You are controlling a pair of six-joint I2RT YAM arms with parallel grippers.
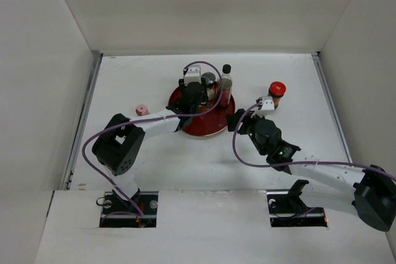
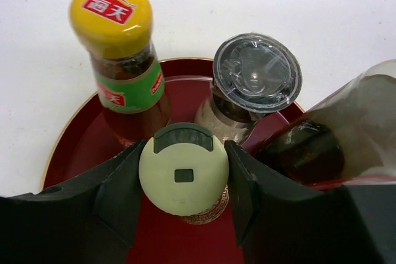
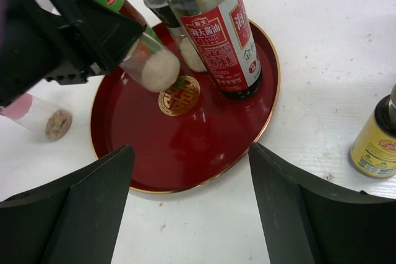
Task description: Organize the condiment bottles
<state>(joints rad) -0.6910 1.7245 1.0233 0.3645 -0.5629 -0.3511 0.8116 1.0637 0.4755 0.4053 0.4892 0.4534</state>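
My left gripper (image 1: pixel 193 100) is over the round red tray (image 1: pixel 210 129) and is shut on the cream-topped shaker (image 2: pixel 184 168), its fingers (image 2: pixel 120 190) on both sides of the cap. The right wrist view shows this shaker (image 3: pixel 154 65) held tilted just over the tray's gold emblem. On the tray stand a yellow-capped sauce bottle (image 2: pixel 117 54), a grey-lidded jar (image 2: pixel 257 73) and the tall clear black-capped bottle (image 1: pixel 226 85), which also shows in the right wrist view (image 3: pixel 219 29). My right gripper (image 1: pixel 236 120) is open and empty at the tray's near right rim (image 3: pixel 204 180).
The pink-topped shaker (image 1: pixel 142 110) is on the table left of the tray and also shows in the right wrist view (image 3: pixel 37 115). The red-capped jar (image 1: pixel 276 93) stands right of the tray. A yellow-labelled bottle (image 3: pixel 377 143) is at the right wrist view's right edge.
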